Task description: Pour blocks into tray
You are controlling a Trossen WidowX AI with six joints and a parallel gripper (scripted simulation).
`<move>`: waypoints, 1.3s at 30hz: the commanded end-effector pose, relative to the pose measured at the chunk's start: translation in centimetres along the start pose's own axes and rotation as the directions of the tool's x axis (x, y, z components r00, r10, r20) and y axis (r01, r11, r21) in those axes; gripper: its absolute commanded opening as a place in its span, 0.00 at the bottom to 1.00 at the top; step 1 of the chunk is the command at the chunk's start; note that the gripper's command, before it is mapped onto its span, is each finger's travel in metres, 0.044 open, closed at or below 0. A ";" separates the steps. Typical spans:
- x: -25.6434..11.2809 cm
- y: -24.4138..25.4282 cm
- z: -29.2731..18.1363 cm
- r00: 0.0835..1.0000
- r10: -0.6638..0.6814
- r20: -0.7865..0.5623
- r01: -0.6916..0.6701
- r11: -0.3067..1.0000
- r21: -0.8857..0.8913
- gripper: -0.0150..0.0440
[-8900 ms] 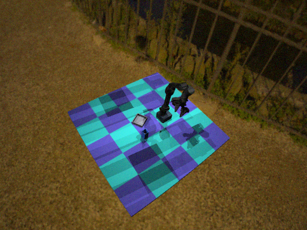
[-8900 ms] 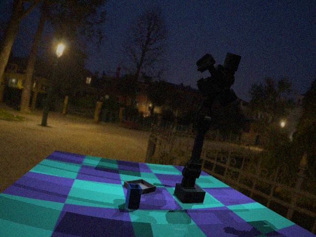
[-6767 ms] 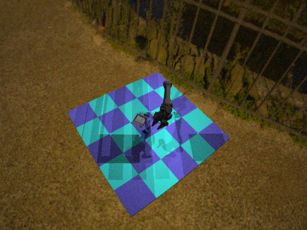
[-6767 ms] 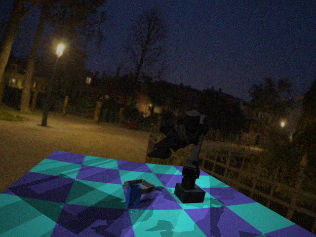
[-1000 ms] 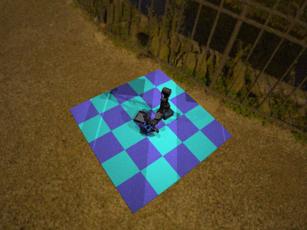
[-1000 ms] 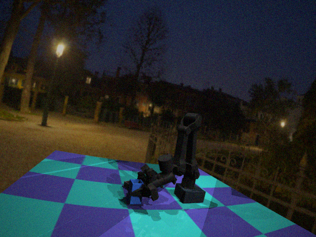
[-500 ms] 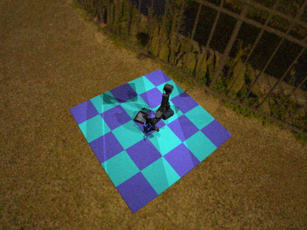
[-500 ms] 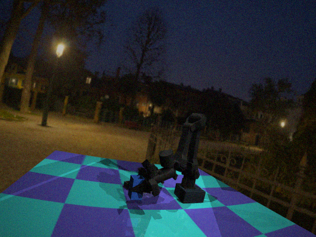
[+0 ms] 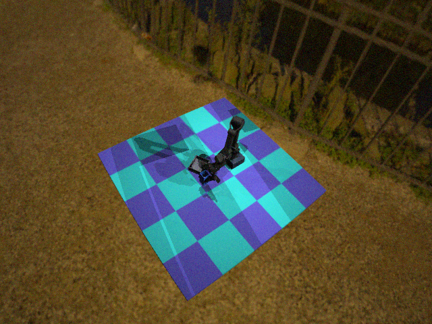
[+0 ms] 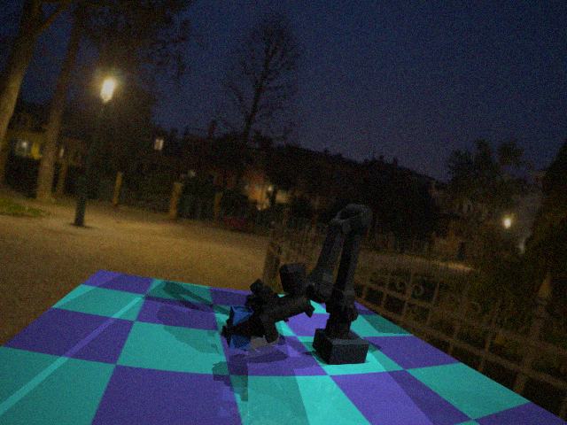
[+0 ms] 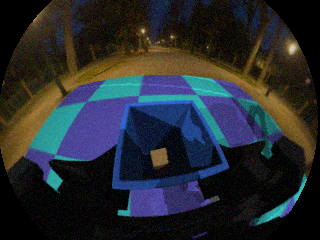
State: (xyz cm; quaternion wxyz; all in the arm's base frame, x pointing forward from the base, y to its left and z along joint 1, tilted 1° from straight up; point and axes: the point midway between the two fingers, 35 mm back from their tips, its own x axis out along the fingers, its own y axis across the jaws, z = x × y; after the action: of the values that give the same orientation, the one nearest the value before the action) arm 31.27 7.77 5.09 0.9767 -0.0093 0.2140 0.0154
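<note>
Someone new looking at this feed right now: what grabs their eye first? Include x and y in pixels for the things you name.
Probably the purple-and-turquoise checkered table top (image 9: pixel 212 217) (image 10: pixel 174 393), bright against the dusk. Near its middle, the black gripper (image 9: pixel 210 175) (image 10: pixel 242 325) grips a blue square-mouthed cup (image 9: pixel 204 174) (image 10: pixel 240 314) (image 11: pixel 120 150). Inside the cup, a tan block (image 11: pixel 159 157) stands out.

Closed off on two opposite sides of the blue square-mouthed cup by the clamped black parallel-jaw gripper. Open through the cup's mouth, down to a small tan block. Crowded just beside the shallow, grey, dark-rimmed tray — partly overhung in the top view by the gripper. Hemmed in toward the black box-shaped base by folded arm links — more open on the side away from the base.
</note>
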 end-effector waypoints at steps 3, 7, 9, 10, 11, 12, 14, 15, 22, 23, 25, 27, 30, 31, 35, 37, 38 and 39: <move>-0.2 -2.3 0.5 0.999 -0.037 0.008 0.037 0.999 0.017 0.25; -0.3 -3.8 0.6 0.998 -0.067 0.007 0.067 0.997 0.030 0.25; -0.4 -4.6 0.6 0.997 -0.081 0.006 0.081 0.996 0.037 0.25; -0.4 -5.0 0.6 0.996 -0.089 0.006 0.088 0.995 0.040 0.25; -0.5 -5.4 0.6 0.995 -0.096 0.005 0.096 0.994 0.043 0.25; -0.5 -5.8 0.6 0.995 -0.103 0.005 0.103 0.994 0.046 0.25; -0.7 -6.6 0.6 0.993 -0.118 0.004 0.118 0.992 0.053 0.25; -0.7 -6.9 0.6 0.992 -0.125 0.004 0.125 0.991 0.056 0.25; -1.4 -9.5 0.5 0.984 -0.176 0.001 0.176 0.981 0.078 0.25; -1.5 -9.9 0.5 0.983 -0.183 0.000 0.183 0.980 0.081 0.25; -1.7 -10.6 0.5 0.980 -0.198 -0.001 0.197 0.977 0.087 0.25; -1.9 -11.3 0.4 0.977 -0.212 -0.002 0.212 0.973 0.093 0.25; -2.3 -12.3 0.3 0.972 -0.234 -0.003 0.233 0.967 0.102 0.25; -2.5 -12.7 0.3 0.971 -0.241 -0.004 0.240 0.965 0.105 0.25; -3.0 -14.0 0.1 0.963 -0.270 -0.006 0.268 0.956 0.117 0.25; -3.3 -14.6 0.0 0.959 -0.284 -0.007 0.283 0.951 0.122 0.25; -3.5 -14.9 -0.1 0.957 -0.291 -0.008 0.290 0.949 0.125 0.25; -3.7 -15.2 -0.1 0.955 -0.298 -0.008 0.297 0.946 0.128 0.25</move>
State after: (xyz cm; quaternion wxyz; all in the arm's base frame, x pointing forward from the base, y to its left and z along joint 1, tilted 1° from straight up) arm 28.81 -6.69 6.29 0.9675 0.0219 0.2115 -0.1369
